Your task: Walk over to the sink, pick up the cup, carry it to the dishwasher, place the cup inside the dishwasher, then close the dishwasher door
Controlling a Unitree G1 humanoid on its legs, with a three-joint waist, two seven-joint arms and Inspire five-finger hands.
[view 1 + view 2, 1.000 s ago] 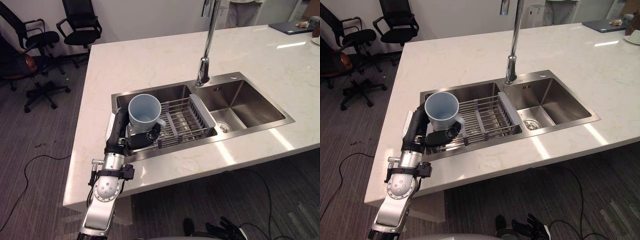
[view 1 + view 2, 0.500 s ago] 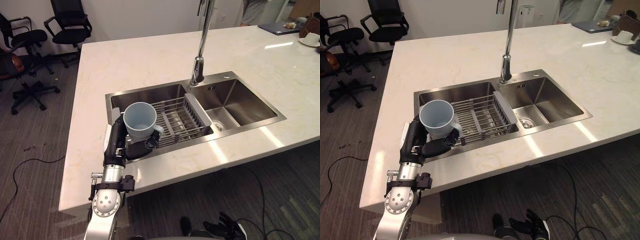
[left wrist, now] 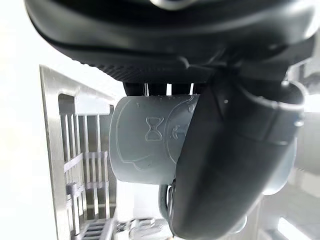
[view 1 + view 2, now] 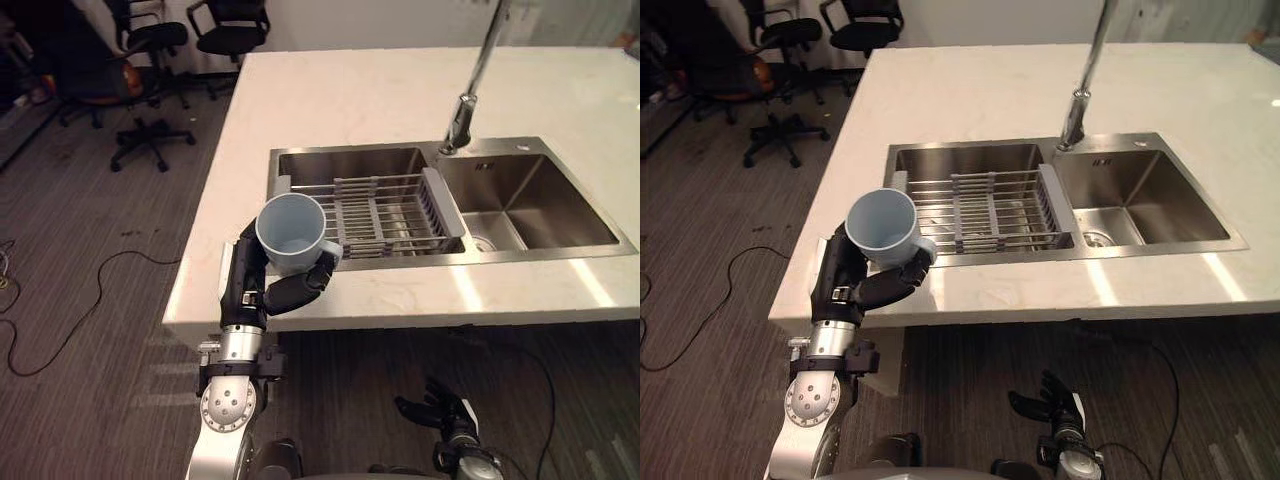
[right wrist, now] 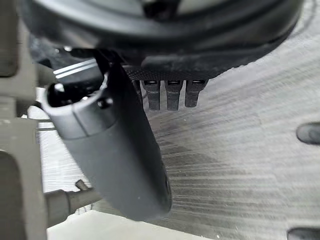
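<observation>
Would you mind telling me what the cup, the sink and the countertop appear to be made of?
Cup: matte pale blue, probably plastic, given moulded symbols on its side. Sink: brushed stainless steel, with soft reflections. Countertop: polished pale stone or imitation, faintly veined and glossy.

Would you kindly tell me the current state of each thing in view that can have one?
Pale blue handled cup: held in the air, mouth up, looks empty.
Left hand: shut on the cup.
Right hand: open, hanging low over the floor.
Steel wire rack: seated across the sink's left basin, empty.
Steel double sink: right basin empty.
Chrome tap: no water running.
</observation>
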